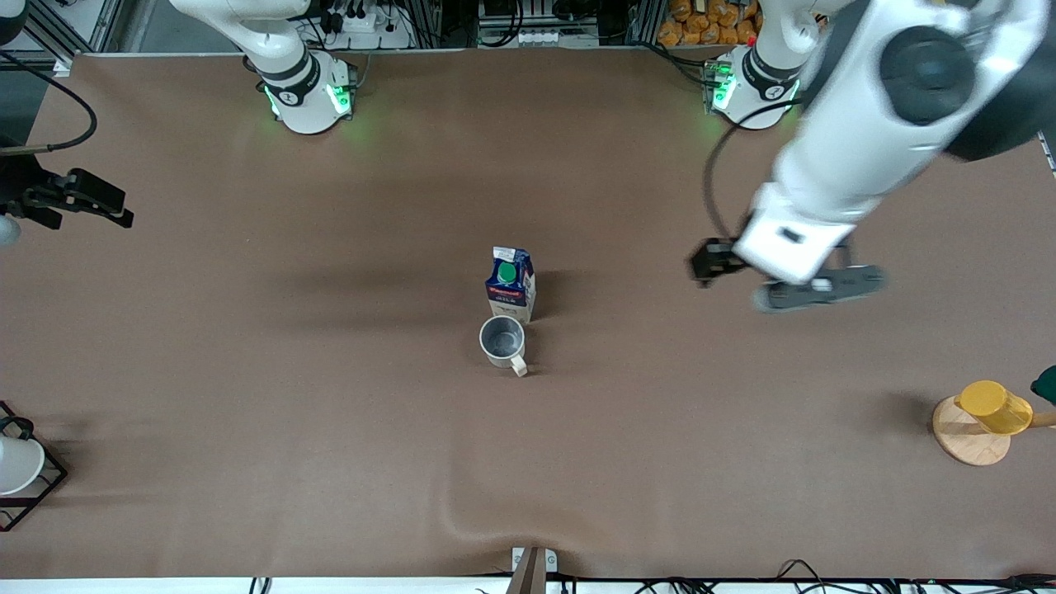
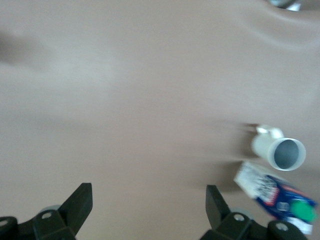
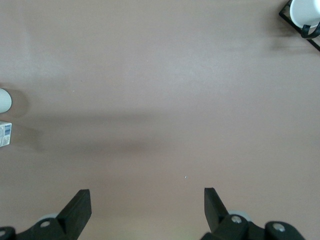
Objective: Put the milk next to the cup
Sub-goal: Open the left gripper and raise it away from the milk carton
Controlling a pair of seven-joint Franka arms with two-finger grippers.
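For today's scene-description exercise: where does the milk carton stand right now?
In the front view, the milk carton stands upright near the table's middle, right beside the mug and farther from the camera than it, with no end effector touching it.

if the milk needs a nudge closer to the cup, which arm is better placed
Left. The left gripper, open, hangs over bare table well apart from the milk and cup, but nearer them than the right one. The right gripper, open, waits at its table end.

Milk [image 1: 511, 285] upright at mid-table, touching or just beside the cup [image 1: 502, 340], which lies nearer the front camera. Left gripper [image 1: 813, 285], fingers apart, hangs over bare table toward the left arm's end, well apart from both.
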